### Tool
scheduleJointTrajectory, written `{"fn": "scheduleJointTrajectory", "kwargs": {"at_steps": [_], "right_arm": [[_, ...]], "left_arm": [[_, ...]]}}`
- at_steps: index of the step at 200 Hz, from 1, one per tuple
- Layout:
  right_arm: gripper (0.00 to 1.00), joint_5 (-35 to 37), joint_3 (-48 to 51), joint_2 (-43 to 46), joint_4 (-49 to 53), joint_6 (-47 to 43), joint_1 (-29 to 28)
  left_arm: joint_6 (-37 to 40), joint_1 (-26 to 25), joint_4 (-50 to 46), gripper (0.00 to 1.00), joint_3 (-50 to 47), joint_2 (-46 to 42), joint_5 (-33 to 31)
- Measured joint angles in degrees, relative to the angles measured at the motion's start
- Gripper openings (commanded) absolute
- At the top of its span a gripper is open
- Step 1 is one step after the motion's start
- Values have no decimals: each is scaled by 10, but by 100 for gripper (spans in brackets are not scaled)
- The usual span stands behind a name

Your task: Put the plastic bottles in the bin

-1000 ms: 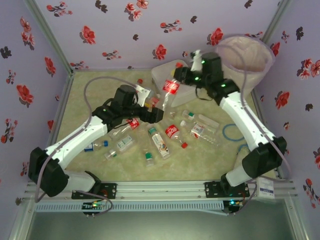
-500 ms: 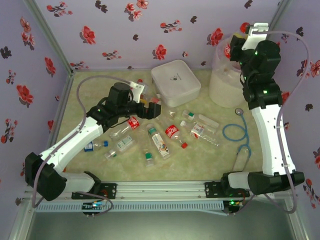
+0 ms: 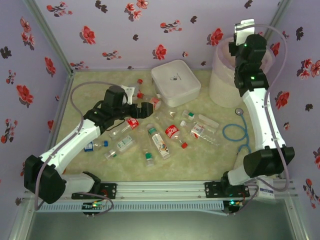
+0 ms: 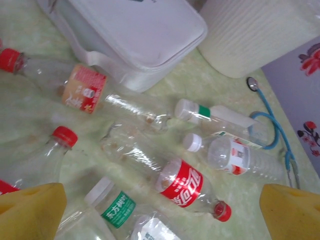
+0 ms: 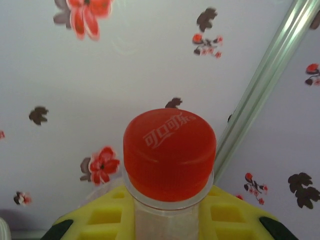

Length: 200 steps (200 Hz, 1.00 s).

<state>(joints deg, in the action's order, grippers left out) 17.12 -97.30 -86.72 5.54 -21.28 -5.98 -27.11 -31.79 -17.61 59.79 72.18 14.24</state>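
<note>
**benchtop_bo:** Can someone place everything against the white lidded box (image 3: 175,82)? Nearest the arm bases first, please.

**yam_watcher:** Sure. The loose plastic bottles (image 3: 159,145) are all lying on their sides on the table (image 3: 210,160), on the near side of the box. They're spread from off its near left corner to off its near right one. The green-capped bottle (image 3: 149,159) is about the nearest to the bases, well in front of the box. The cola-label bottle (image 3: 171,131) lies closer in, roughly straight in front of the box.

**benchtop_bo:** And the left gripper?

**yam_watcher:** The left gripper (image 3: 149,107) hangs just off the box's near left corner, over the bottles. Its jaws are spread wide with nothing in them. In the left wrist view its yellow pads (image 4: 31,212) sit in the two bottom corners, and the bottles between them are untouched.

**benchtop_bo:** What about right of the box?

**yam_watcher:** There's some blue tubing (image 3: 232,134) curled on the table, near and right of the box. The bin (image 3: 222,85) stands just to the box's right. The right gripper (image 5: 167,220) is up at the bin's rim, beyond and right of the box. It's clamped on the neck of a red-capped bottle (image 5: 170,150), just under the cap.
</note>
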Motion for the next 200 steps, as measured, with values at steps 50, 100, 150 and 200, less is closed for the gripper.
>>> {"fn": "scheduleJointTrajectory", "kwargs": {"at_steps": [50, 100, 150, 200], "right_arm": [[0, 49, -39, -77, 84, -10, 5], [0, 62, -47, -86, 108, -11, 3], [0, 56, 26, -68, 87, -10, 6], [0, 49, -14, -129, 120, 16, 45]], "left_arm": [[28, 3, -39, 100, -8, 2, -36], [49, 6, -72, 100, -7, 19, -58], [48, 6, -71, 100, -5, 45, -63], [48, 7, -78, 100, -1, 49, -70]]}}
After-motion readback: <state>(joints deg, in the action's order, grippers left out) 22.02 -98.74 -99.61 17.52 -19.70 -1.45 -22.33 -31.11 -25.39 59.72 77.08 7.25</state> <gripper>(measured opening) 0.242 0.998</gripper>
